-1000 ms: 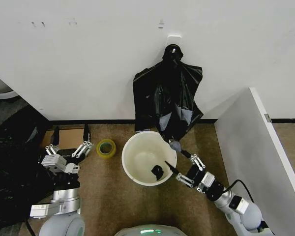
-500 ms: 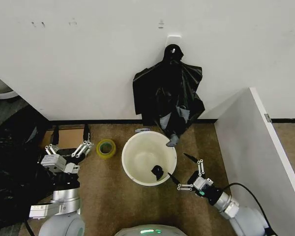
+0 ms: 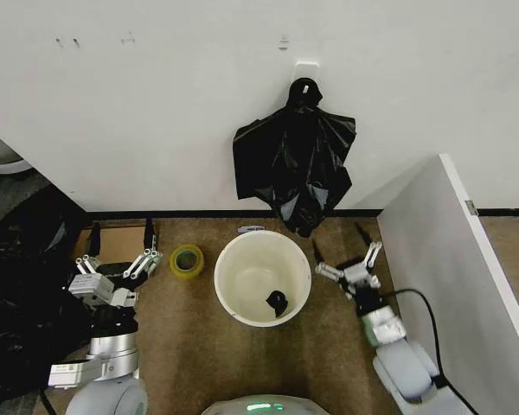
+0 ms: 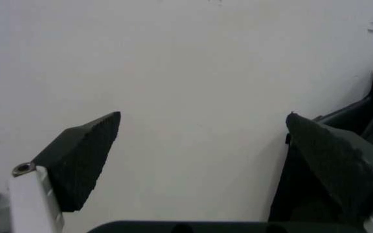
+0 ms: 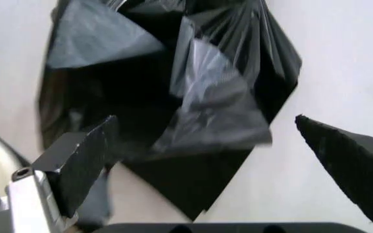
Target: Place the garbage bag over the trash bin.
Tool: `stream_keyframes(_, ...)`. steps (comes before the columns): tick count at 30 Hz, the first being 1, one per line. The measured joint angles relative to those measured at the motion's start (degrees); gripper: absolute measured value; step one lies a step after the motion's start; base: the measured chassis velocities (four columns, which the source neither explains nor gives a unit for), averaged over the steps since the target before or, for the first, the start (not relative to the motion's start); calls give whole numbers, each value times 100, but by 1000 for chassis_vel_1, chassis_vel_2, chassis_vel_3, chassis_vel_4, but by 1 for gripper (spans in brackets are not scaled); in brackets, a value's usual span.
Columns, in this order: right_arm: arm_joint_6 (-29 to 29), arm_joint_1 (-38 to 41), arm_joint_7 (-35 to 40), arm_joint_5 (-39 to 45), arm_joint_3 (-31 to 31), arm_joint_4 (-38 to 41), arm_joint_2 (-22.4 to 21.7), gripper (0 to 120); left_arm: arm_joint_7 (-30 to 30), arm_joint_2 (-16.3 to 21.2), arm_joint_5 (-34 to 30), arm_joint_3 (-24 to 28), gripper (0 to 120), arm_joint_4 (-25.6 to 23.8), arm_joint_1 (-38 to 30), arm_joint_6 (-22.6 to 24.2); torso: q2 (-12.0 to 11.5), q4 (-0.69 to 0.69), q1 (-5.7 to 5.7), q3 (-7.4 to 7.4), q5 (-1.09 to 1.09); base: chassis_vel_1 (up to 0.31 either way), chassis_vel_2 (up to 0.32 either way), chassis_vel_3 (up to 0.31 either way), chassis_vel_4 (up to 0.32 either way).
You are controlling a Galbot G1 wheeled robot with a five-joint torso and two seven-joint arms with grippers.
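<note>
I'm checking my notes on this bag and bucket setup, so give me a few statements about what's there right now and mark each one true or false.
1. The garbage bag hangs from a hook on the wall above the trash bin. True.
2. The right pincer is shut on the bag. False: it is open, beside the bin's rim and apart from the bag.
3. A yellow tape roll lies on the floor between the left pincer and the bin. True.
4. The bag already lines the bin. False: the bin's cream inside is bare except for a small dark scrap.
5. The left pincer is open. True.
</note>
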Motion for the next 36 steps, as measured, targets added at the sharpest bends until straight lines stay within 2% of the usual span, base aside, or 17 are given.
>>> stream_keyframes(8,-470,510,-299,-475,-185,325,-311,100,-2,-22,25,-13,100,52,2,5,0,0,0,0,0,0,0,0,0)
stream_keyframes(13,-1036,801,-641,-1347,-140,487,-585,100,-5,-70,70,3,100,97,1,-4,0,-1,0,-1,0,0,0,0,0)
stream_keyframes(24,-1427,1045,-1353,-2247,-121,474,-532,100,-10,-83,99,13,100,130,-10,-14,0,-1,0,-1,1,0,0,0,0)
stream_keyframes(29,-1629,1002,-1219,-2570,-106,529,-424,84,-20,-76,98,9,100,135,-9,-26,0,-1,0,-1,0,0,0,0,0)
stream_keyframes(30,-1629,1002,-1219,-2570,-106,529,-424,84,-20,-76,98,9,100,135,-9,-26,0,-1,0,-1,0,0,0,0,0)
stream_keyframes(36,-1996,930,-1073,-2612,-63,590,-419,60,-24,-73,92,28,100,152,-29,-29,0,-1,0,-1,0,0,0,0,0)
